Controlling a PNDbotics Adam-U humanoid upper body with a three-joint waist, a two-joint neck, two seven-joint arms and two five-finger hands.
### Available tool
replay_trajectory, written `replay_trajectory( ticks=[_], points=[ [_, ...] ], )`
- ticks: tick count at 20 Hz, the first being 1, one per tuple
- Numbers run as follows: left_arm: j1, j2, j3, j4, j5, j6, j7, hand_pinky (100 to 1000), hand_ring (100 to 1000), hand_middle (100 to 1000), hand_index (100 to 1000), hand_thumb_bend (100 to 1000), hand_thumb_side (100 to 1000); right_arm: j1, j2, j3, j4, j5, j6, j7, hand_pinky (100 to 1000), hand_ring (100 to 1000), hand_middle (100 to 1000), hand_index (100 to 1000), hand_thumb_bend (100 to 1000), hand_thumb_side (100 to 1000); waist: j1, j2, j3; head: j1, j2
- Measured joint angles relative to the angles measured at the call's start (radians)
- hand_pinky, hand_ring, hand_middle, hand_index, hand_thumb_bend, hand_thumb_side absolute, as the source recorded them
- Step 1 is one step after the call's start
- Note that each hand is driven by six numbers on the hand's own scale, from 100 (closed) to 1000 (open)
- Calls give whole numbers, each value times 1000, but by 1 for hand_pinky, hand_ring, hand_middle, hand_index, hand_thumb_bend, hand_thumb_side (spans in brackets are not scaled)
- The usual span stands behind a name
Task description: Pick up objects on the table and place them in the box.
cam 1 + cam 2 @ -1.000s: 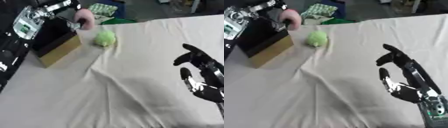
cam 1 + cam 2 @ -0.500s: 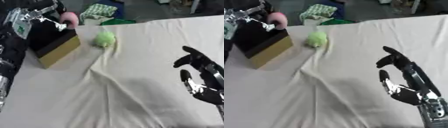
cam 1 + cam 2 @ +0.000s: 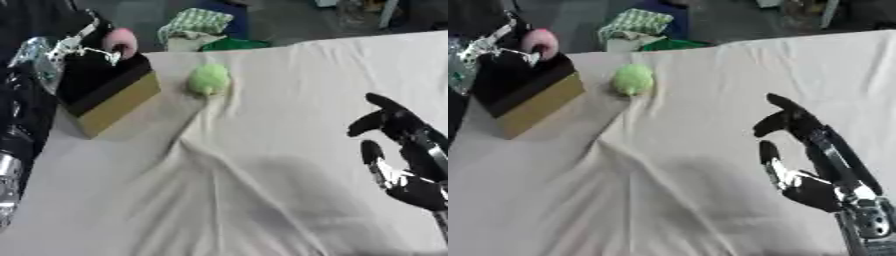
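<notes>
Toward ten o'clock on the table (image 3: 289, 100), which is draped in a creased cream cloth, stands the box (image 3: 105, 95). It has tan cardboard sides and a black inside, and it sits askew to the table's edge. Over its far corner, at about eleven o'clock, hangs the left hand (image 3: 79, 47), silver and black. At its fingertips is a pink object (image 3: 121, 41), rounded, just above the box's far rim. The hand is blurred, so I cannot tell whether its fingers are closed on the pink object or only lie beside it. Whether the pink object touches the rim I cannot tell either. The left arm (image 3: 22, 130) runs down the nine o'clock edge of the view, black with a silver joint near the bottom.

Just beside the box, toward twelve o'clock, a pale green ball-like thing (image 3: 208, 79) lies on the cloth, apart from both hands and from the box wall. A long fold in the cloth runs from it down toward six o'clock.

Down at four o'clock the right hand (image 3: 798, 150) rests idle, black, fingers half-curled and pointing left toward the table's middle, thumb standing out to the side, holding nothing. It is well apart from the green thing and the box.

Beyond the far table edge, at twelve o'clock, sits a green-and-white checked bundle (image 3: 194, 22).
</notes>
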Motion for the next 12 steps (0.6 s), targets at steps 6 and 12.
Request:
replay_trajectory(
  ticks=[6,12],
  points=[
    [16,7,7,61,-25,105,46,800,741,739,863,186,237,0,0,0,0,0,0,0,818,660,635,1000,100,470,2,0,-2,0,-1],
    [12,10,16,58,-64,135,48,928,870,889,952,408,653,0,0,0,0,0,0,0,818,660,634,1000,100,470,3,0,-4,0,-1]
  ],
)
